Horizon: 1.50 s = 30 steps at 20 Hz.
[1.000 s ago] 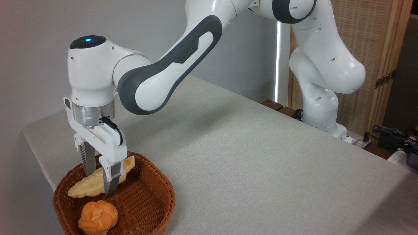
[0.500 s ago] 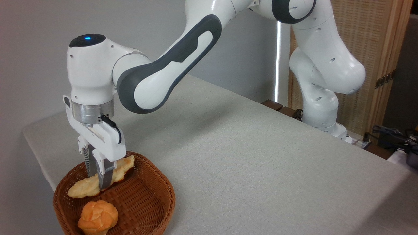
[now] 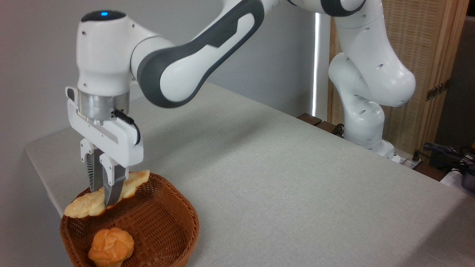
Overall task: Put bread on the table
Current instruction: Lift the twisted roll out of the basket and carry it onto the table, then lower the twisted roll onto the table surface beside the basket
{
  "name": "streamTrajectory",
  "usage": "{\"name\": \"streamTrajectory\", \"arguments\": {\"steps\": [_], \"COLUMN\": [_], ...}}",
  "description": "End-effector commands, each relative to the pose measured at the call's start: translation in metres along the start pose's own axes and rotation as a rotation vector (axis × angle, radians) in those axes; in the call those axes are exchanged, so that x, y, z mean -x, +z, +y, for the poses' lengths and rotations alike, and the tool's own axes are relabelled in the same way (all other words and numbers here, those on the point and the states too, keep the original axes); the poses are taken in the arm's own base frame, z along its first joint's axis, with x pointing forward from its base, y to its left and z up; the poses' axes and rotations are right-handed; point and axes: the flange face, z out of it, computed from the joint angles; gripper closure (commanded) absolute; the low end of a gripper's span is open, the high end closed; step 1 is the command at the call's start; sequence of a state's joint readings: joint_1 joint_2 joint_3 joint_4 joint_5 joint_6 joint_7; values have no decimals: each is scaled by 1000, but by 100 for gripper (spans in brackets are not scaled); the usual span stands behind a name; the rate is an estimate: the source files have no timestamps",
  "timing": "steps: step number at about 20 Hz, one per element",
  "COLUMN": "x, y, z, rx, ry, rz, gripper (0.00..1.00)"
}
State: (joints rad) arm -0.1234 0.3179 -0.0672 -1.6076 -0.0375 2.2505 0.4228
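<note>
Now the gripper [image 3: 104, 198] at the lower left of the frame is clamped across the middle of the bread [image 3: 105, 195], its fingers pressed against both sides. The loaf hangs tilted above the wicker basket's [image 3: 163, 222] rear rim, behind the orange bun [image 3: 110, 246], beside the grey table [image 3: 278, 178].

Round brown wicker basket [image 3: 163, 222]: woven, directly below the gripper and reaching to its right. Small round orange knotted bun [image 3: 111, 246]: inside the basket, below the gripper. Slatted wooden screen [image 3: 419, 55]: light wood, far right of the gripper. Dark cables and plugs [image 3: 445, 154]: far right, level with the gripper. Plain grey wall [image 3: 33, 55]: behind.
</note>
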Motion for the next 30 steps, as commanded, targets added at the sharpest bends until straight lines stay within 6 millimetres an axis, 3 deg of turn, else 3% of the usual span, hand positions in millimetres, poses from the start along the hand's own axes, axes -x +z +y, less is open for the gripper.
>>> {"name": "streamTrajectory", "arguments": {"steps": [1, 3, 10, 17, 20, 21, 22, 29, 30], "x": [17, 31, 86, 135, 153, 156, 155, 153, 152], "y": [-28, -36, -58, -48, -33, -29, -25, -14, -14], "z": [4, 4, 32, 72, 89, 94, 103, 115, 115], "rx": [1, -3, 9, 66, 91, 98, 103, 119, 118], "ry": [-6, -10, 67, 98, 113, 114, 124, 153, 150], "rz": [-54, -68, -108, -223, -273, -287, -293, -312, -311], "gripper": [56, 55, 52, 50, 37, 18, 11, 10, 6]}}
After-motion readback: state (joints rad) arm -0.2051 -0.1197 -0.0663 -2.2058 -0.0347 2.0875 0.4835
